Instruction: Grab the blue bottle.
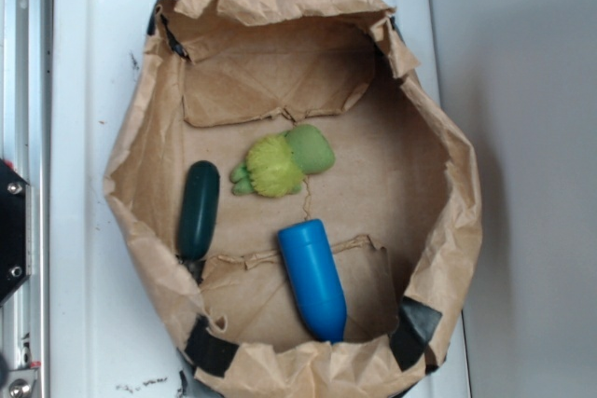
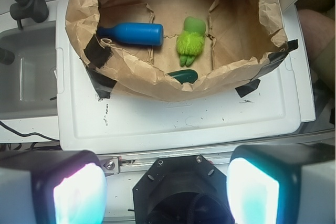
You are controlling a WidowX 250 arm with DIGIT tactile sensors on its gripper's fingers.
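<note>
The blue bottle lies on its side inside a low brown paper bag, near the bag's front rim, flat base toward the middle. In the wrist view the blue bottle shows at the upper left, inside the bag, far from my gripper. The fingers stand wide apart at the bottom of that view with nothing between them. My gripper is outside the exterior view.
A dark green bottle lies by the bag's left wall. A fuzzy yellow-green plush toy sits in the middle. The bag rests on a white plastic surface. A black mount lies below my gripper, and a grey tub is at left.
</note>
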